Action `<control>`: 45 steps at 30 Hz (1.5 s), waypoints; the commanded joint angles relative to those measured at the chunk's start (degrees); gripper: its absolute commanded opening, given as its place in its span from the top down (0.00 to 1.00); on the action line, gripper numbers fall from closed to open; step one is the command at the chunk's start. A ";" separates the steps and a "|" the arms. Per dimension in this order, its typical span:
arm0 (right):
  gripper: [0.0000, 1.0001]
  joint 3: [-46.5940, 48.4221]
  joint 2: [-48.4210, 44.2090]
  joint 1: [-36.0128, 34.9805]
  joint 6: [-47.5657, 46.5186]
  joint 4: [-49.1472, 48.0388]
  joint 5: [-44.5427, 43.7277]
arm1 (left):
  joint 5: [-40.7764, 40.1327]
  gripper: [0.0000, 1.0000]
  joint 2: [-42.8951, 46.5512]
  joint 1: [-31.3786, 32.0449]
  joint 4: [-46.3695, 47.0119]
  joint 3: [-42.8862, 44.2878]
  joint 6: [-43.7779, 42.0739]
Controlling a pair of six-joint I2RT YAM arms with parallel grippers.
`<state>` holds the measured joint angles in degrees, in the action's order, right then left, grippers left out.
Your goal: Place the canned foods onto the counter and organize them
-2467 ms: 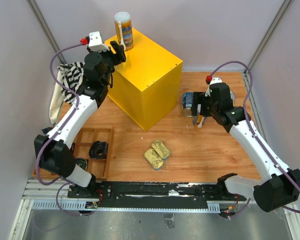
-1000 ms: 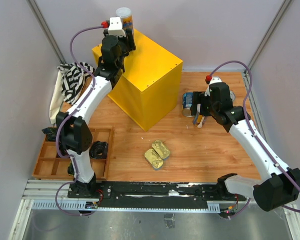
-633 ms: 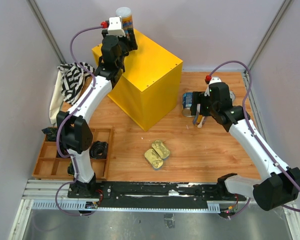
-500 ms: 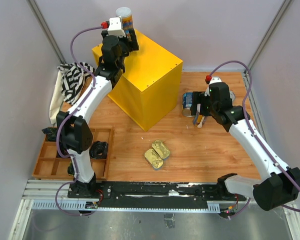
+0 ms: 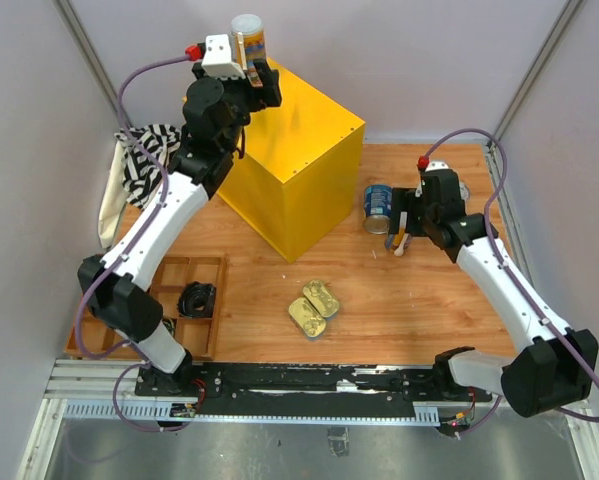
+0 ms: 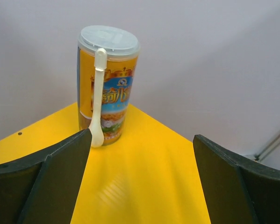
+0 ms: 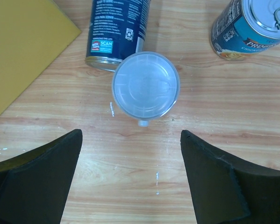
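One tall white-lidded can [image 6: 107, 84] with a white spoon on its side stands upright on the far corner of the yellow counter [image 6: 144, 177]. My left gripper [image 6: 142, 137] hangs open just short of it, touching nothing; from above, that left gripper [image 5: 259, 85] is over the counter [image 5: 299, 150]. My right gripper [image 7: 130, 135] is open above the floor, with a second white-lidded can [image 7: 146, 85] upright just ahead of the jaws. A blue can [image 7: 116, 32] lies on its side behind it, another blue can [image 7: 252, 28] stands at right. Two gold tins [image 5: 314, 305] lie mid-floor.
A wooden compartment tray [image 5: 119, 325] with a black object [image 5: 196, 298] sits at the near left. A striped cloth [image 5: 144, 160] lies left of the counter. The counter's corner [image 7: 23, 51] is close on the right gripper's left.
My left gripper has opened, let go of the tall can on the counter and drawn back a little. The right gripper has spread slightly wider over its can.
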<state>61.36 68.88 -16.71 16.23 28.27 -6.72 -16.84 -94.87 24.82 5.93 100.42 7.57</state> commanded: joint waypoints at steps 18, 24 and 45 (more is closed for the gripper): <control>0.14 0.44 12.06 2.95 -3.02 -5.63 -1.79 | -0.21 0.07 29.03 18.61 -2.32 -29.42 -0.48; 0.17 0.60 12.82 3.13 -3.62 -6.67 -1.58 | -0.83 0.09 34.30 25.82 -1.01 -38.58 -0.30; 0.51 -5.37 5.69 2.13 -8.44 -7.47 4.33 | 0.63 0.10 36.15 40.61 5.61 -54.70 -3.26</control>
<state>57.34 77.84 -14.20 8.56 19.64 -4.91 -16.84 -59.96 63.88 7.38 48.21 6.09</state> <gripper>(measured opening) 0.676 0.904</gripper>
